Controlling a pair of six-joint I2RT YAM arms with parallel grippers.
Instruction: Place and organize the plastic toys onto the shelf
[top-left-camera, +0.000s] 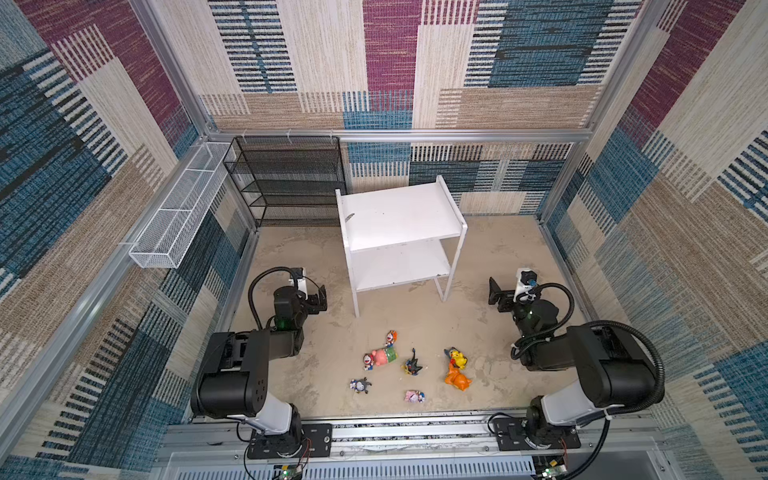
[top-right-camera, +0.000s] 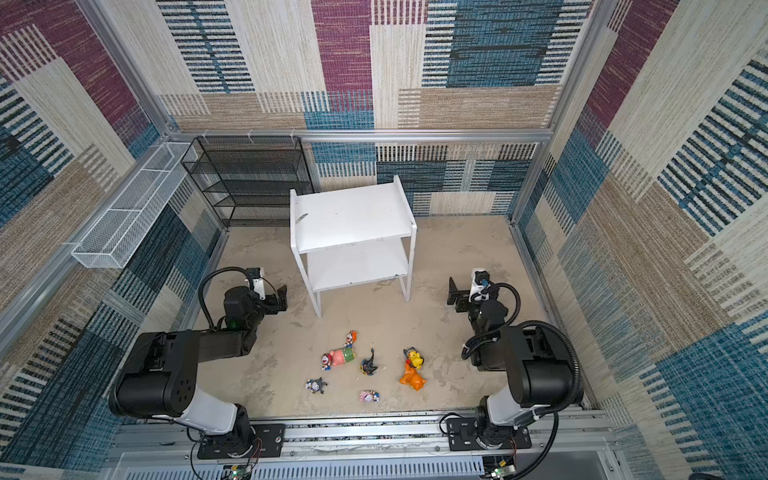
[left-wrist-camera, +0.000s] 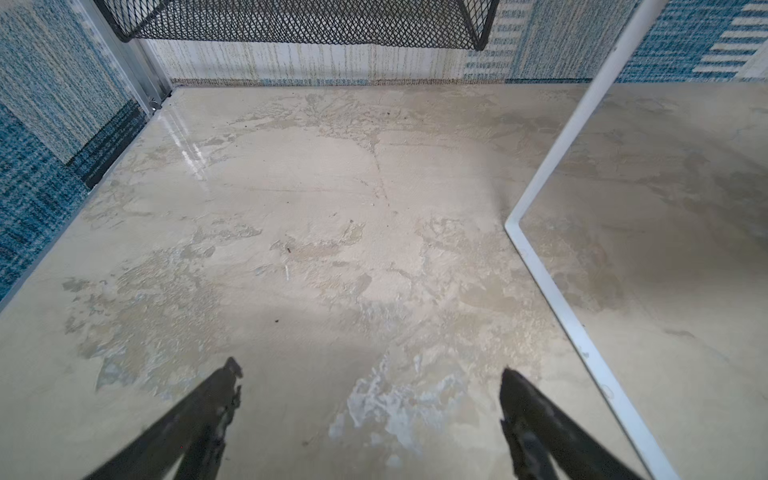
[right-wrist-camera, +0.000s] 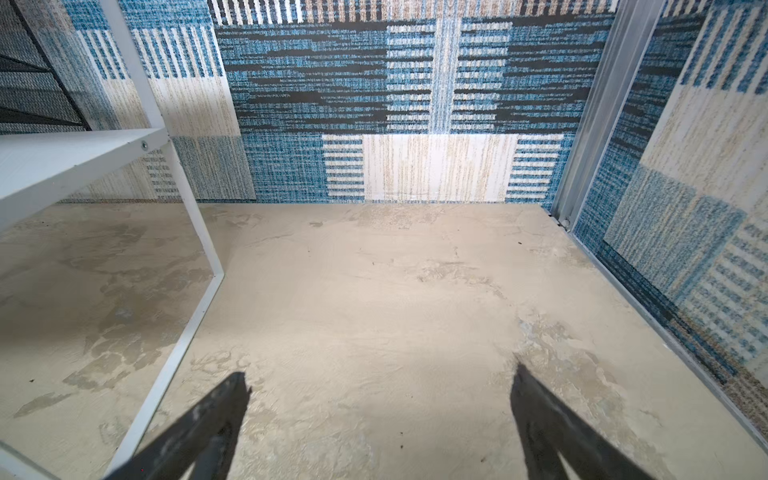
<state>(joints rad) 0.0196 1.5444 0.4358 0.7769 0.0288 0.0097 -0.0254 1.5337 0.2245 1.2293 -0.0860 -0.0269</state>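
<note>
Tools: left gripper (left-wrist-camera: 370, 374) and right gripper (right-wrist-camera: 380, 378) both spread wide, empty | Where: toys (top-left-camera: 384, 356) scattered on tabletop (top-left-camera: 478, 249) at 6 o'clock of shelf (top-left-camera: 399, 216) | Tip: pinch one toy's body, stand it upright.

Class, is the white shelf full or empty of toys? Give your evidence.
Empty. No toy shows on either board of the shelf; the toys lie on the floor before it.
</note>
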